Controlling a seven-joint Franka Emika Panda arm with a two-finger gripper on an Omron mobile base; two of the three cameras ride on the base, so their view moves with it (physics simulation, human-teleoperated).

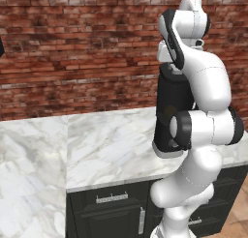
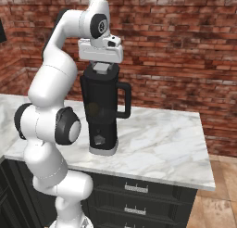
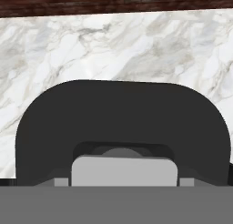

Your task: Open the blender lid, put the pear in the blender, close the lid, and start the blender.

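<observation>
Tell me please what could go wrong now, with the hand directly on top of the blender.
1. The hand sits low on the blender lid, over its grey cap; a skewed pull may tilt the tall blender on its narrow base.
2. The jaws are hidden, so the grip on the cap cannot be confirmed; it could slip.
3. The blender's handle juts sideways, close to the arm.

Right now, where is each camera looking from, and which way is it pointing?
Left base view: behind the arm's left, facing the brick wall; the white arm covers much of the blender.
Right base view: behind its right, facing the same wall; the gripper sits on the blender lid.
Hand view: on the hand, looking down at the lid's grey cap and marble counter.
Both base views share the blender and counter.
</observation>
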